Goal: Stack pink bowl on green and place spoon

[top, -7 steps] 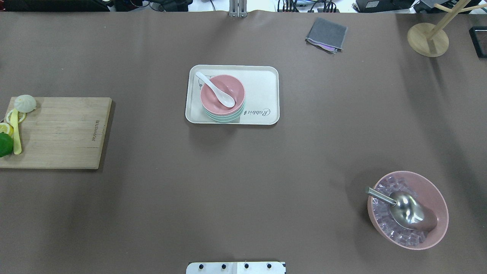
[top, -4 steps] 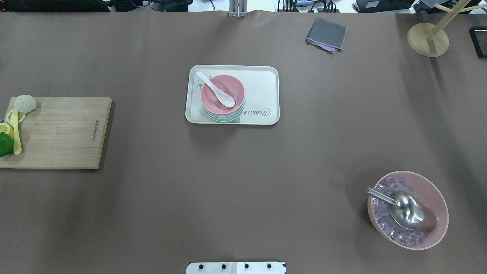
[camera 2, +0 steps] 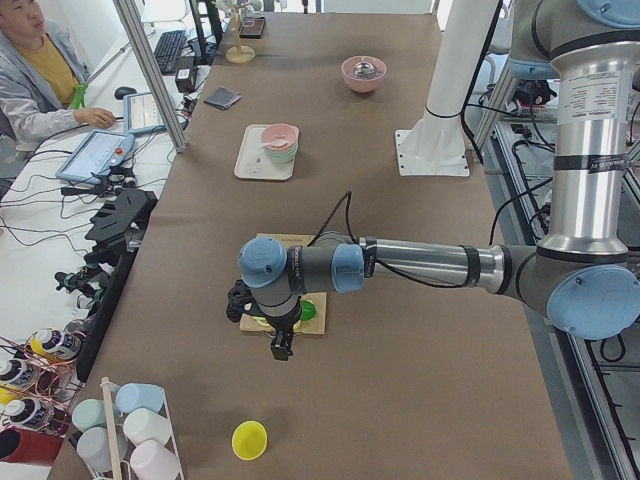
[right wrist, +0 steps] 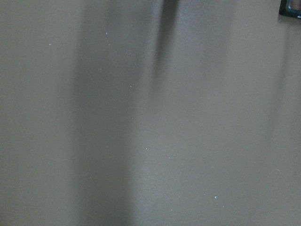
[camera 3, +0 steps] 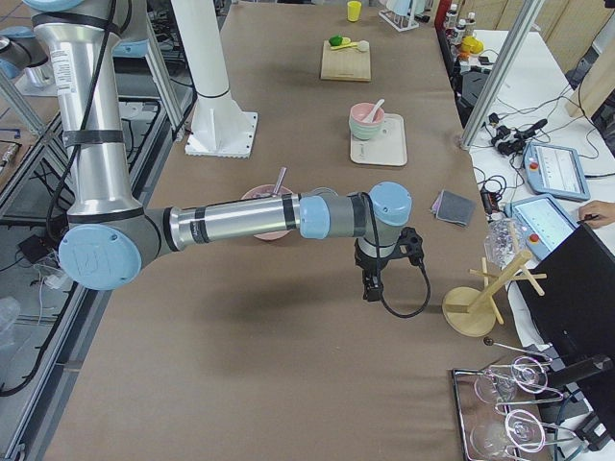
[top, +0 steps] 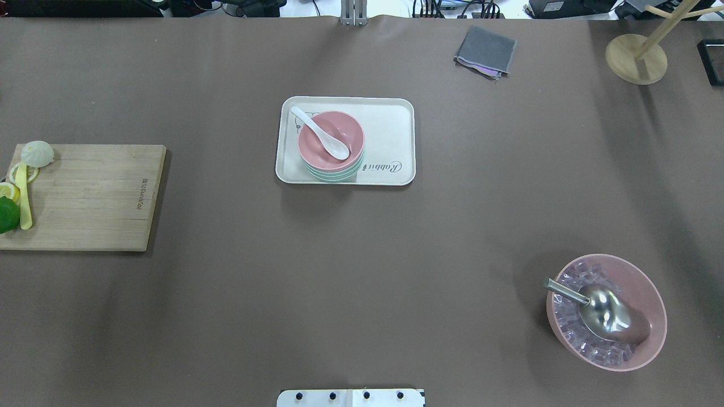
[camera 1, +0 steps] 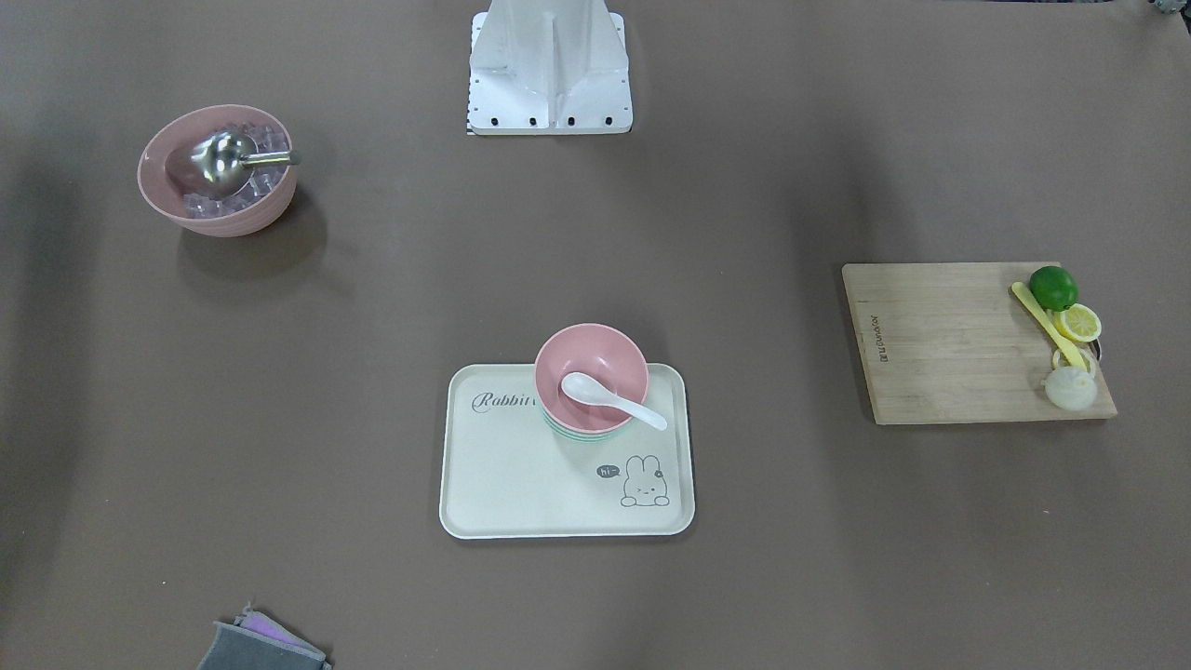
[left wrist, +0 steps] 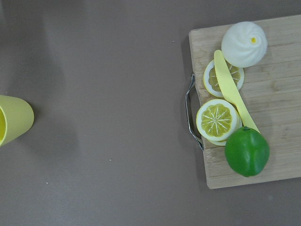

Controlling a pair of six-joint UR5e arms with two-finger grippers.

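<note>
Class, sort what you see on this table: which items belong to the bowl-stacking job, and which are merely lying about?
Job: pink bowl, green bowl beneath it, white spoon resting in the pink bowl, tray under them.
Lying about: cutting board, lime, ice bowl, metal scoop, grey cloth.

Tray (top: 393, 127) carrying stacked bowls (top: 346, 129): open surface (top: 362, 271) on all 4 sides; cutting board (top: 90, 198), ice bowl (top: 646, 281) and grey cloth (top: 486, 50) stand well apart.
</note>
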